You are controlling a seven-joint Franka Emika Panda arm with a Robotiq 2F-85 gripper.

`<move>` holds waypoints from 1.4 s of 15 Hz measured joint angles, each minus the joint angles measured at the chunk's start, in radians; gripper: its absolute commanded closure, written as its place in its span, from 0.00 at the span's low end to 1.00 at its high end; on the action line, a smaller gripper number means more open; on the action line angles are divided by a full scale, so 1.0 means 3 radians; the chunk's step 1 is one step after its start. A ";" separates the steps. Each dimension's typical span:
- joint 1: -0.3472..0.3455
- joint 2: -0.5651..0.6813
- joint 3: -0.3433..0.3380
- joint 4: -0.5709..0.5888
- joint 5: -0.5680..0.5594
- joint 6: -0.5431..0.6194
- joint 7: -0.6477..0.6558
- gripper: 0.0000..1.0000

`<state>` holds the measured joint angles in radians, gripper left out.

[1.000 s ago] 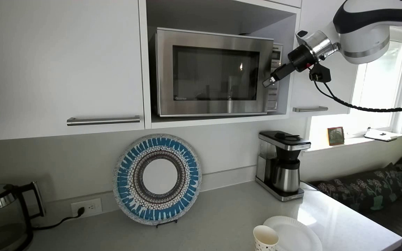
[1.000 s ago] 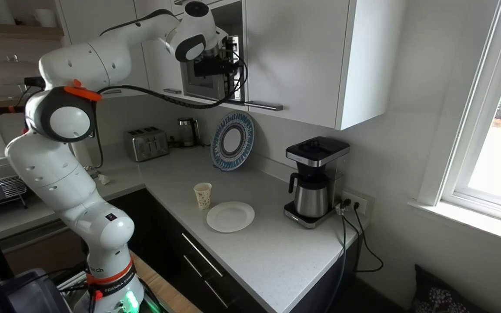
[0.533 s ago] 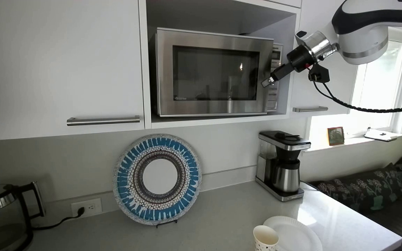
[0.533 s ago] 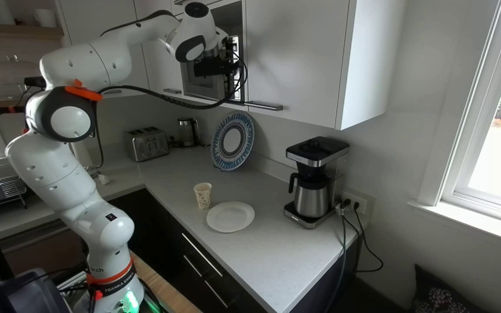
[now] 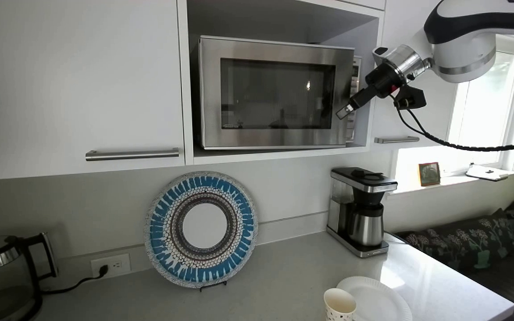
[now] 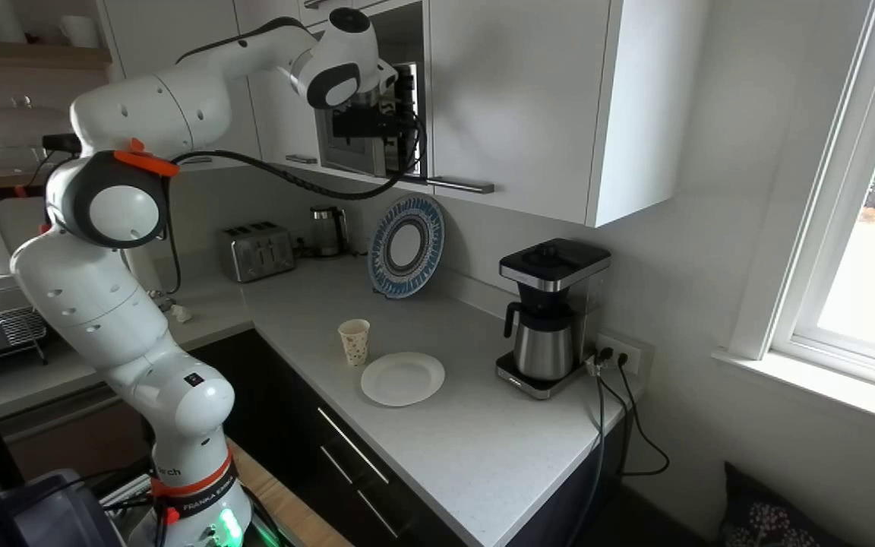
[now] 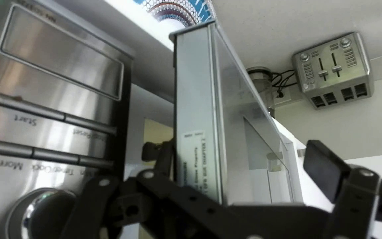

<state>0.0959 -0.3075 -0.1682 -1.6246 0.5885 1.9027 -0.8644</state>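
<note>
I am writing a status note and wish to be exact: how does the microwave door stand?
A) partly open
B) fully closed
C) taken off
A: in the wrist view, the microwave door stands away from the control panel, with a gap between them.

My jaws look matt, the control panel (image 7: 56,93) at nine o'clock in my wrist view brushed metal, the toaster (image 7: 333,71) at two o'clock satiny metal, and in an exterior view the microwave door (image 5: 277,137) smooth metal around a glossy window (image 5: 270,94).
</note>
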 measured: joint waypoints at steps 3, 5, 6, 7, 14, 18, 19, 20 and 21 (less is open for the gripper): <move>-0.0033 -0.0045 -0.0007 0.0039 -0.0003 -0.0270 0.0108 0.00; -0.0046 -0.0113 -0.0007 0.0045 -0.0003 -0.0452 0.0189 0.00; -0.0048 -0.0160 -0.0007 0.0045 -0.0003 -0.0525 0.0225 0.00; -0.0048 -0.0213 -0.0005 0.0044 -0.0001 -0.0593 0.0260 0.00; -0.0010 -0.0676 0.0082 -0.0253 0.0222 -0.0741 0.0528 0.00; 0.0004 -0.0900 0.0192 -0.0523 0.0438 -0.0701 0.0735 0.00; 0.0018 -0.0953 0.0221 -0.0596 0.0517 -0.0673 0.0759 0.00; 0.0037 -0.1005 0.0249 -0.0665 0.0600 -0.0653 0.0782 0.00; 0.0058 -0.1058 0.0277 -0.0728 0.0688 -0.0646 0.0803 0.00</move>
<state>0.1133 -0.6249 -0.0851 -1.8431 0.7950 1.7088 -0.6235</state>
